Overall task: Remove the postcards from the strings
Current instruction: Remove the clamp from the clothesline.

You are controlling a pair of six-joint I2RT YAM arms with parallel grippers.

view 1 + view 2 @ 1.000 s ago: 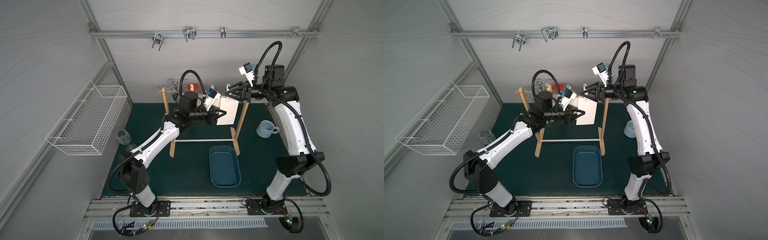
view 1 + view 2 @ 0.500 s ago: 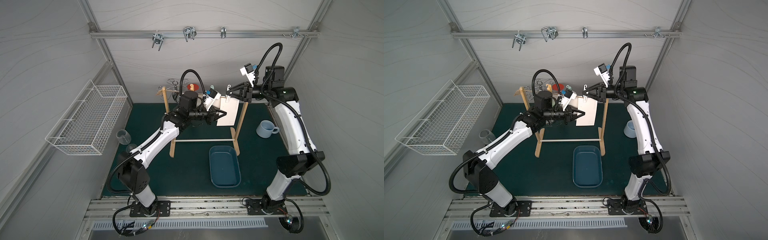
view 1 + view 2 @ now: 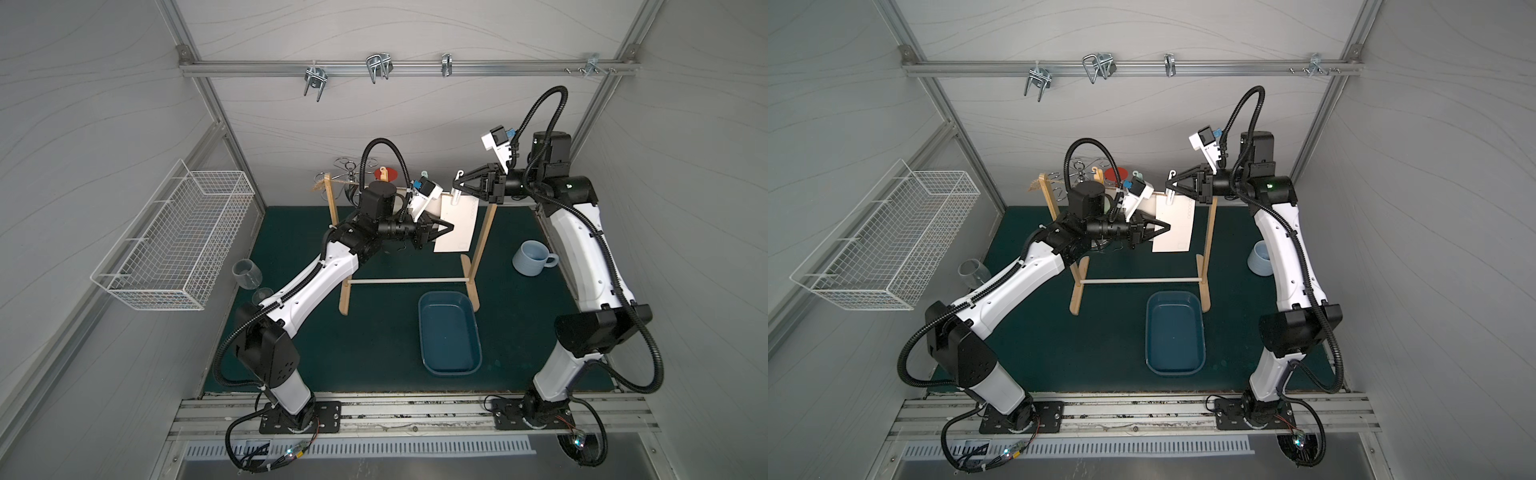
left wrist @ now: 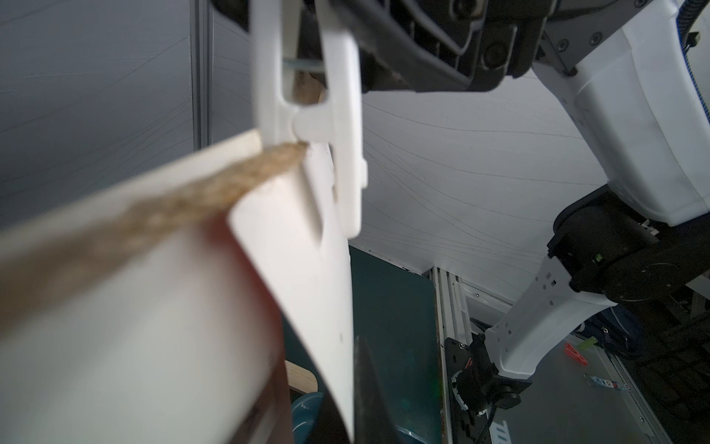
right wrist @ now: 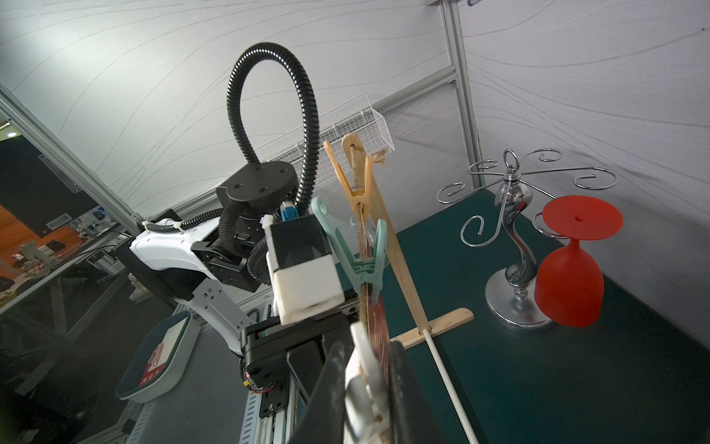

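**Entry: postcard [image 3: 455,224].** Hangs from the string [image 4: 173,200], just beside the rack's right upright [image 3: 483,245].
- **Left gripper [image 3: 451,227]:** jaws clamped on the card's side edge.
- **Right gripper [image 3: 460,185]:** jaws pinched on the white peg [image 4: 342,153] above.
- **Hazards, judged:** a pull before the peg lets go would tear or crease the card, and dragged twine could tip the light rack.
- **Surroundings, near to far:**
  - blue tray [image 3: 421,332], below
  - mug [image 3: 532,257], beside the right arm
  - teal peg [image 5: 363,265], further along the string
  - red goblet [image 5: 568,284], near the back wall
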